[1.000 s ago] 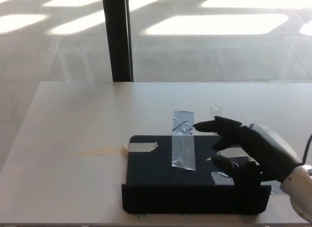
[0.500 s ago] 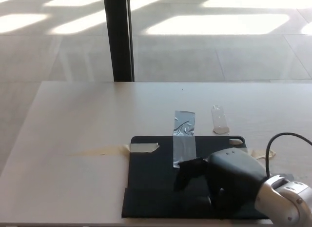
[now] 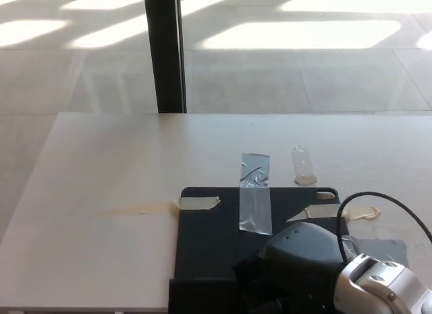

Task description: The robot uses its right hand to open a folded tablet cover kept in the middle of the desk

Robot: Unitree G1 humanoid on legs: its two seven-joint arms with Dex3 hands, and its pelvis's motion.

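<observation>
The black tablet cover [image 3: 209,240] lies flat in the middle of the desk [image 3: 115,165], its near edge running out of the bottom of the picture. A strip of clear tape [image 3: 254,192] crosses its far edge, and shorter tape pieces sit at its far left corner [image 3: 199,204] and far right corner [image 3: 317,213]. My right hand [image 3: 297,267] comes in from the bottom right and lies over the near right part of the cover, back side up. Its underside is hidden. My left hand does not show.
A small clear plastic piece [image 3: 304,165] lies on the desk beyond the cover. A black cable [image 3: 378,199] loops from my right wrist. A grey tape patch [image 3: 381,250] is on the desk at the right. A black pillar [image 3: 164,50] stands behind the desk.
My right hand has come down from the cover's right side onto its near part and slid towards the near edge. The raised front flap now shows only as a sliver at the bottom.
</observation>
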